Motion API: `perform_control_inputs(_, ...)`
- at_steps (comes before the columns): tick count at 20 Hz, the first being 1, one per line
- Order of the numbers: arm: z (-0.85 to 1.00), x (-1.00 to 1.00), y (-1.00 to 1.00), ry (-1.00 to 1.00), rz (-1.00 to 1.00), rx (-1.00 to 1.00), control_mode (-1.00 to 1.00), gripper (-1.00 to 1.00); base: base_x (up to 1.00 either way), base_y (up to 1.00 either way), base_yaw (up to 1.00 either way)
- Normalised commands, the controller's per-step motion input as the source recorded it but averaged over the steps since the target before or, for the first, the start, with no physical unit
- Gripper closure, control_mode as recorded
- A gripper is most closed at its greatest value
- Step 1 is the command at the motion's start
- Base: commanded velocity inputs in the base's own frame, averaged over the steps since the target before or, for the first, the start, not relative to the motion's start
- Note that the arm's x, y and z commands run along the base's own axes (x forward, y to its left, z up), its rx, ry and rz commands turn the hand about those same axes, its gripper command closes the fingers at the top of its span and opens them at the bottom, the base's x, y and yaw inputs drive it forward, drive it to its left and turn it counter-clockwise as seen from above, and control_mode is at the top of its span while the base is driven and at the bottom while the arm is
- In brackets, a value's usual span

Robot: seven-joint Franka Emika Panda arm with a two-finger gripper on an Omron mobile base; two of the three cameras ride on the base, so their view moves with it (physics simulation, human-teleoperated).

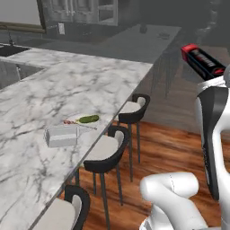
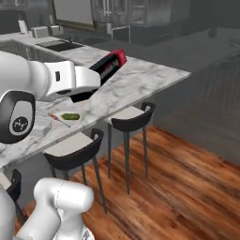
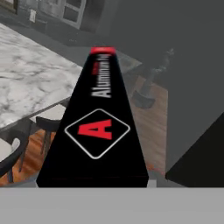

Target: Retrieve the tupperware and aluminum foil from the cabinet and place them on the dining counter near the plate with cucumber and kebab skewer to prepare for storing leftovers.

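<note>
My gripper (image 2: 88, 92) is shut on the aluminum foil (image 2: 108, 65), a long black box with red ends. It hangs in the air beside the dining counter (image 1: 67, 85), above the stools. In the hand view the aluminum foil (image 3: 98, 127) runs straight away from me and hides my fingertips. In the left base view the box (image 1: 202, 60) juts up and left from my gripper (image 1: 214, 74). The clear tupperware (image 1: 61, 136) lies on the marble next to the white plate (image 1: 76, 126). On the plate lie the green cucumber (image 1: 88, 119) and the kebab skewer (image 1: 72, 122). The cabinet is out of view.
Dark stools (image 1: 108, 152) (image 1: 134, 110) line the counter's near edge over a wooden floor (image 2: 178, 178). A sink (image 2: 58, 45) sits at the counter's far end. My own white arm (image 2: 42, 82) passes above the plate in the right base view.
</note>
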Motion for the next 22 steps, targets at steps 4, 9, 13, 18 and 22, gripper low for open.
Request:
perform_control_inputs(4,0.00,0.00,0.00,0.00,0.00,0.00,1.00,1.00,1.00,-0.39,0.45)
perform_control_inputs(9,0.00,0.00,0.00,0.00,0.00,0.00,1.00,1.00,1.00,-0.17,0.53)
perform_control_inputs(13,0.00,0.00,0.00,0.00,0.00,0.00,1.00,1.00,1.00,-0.01,0.62)
perform_control_inputs(18,0.00,0.00,0.00,0.00,0.00,0.00,1.00,1.00,1.00,0.00,0.67)
perform_control_inputs(22,0.00,0.00,0.00,0.00,0.00,0.00,1.00,1.00,1.00,0.00,0.67)
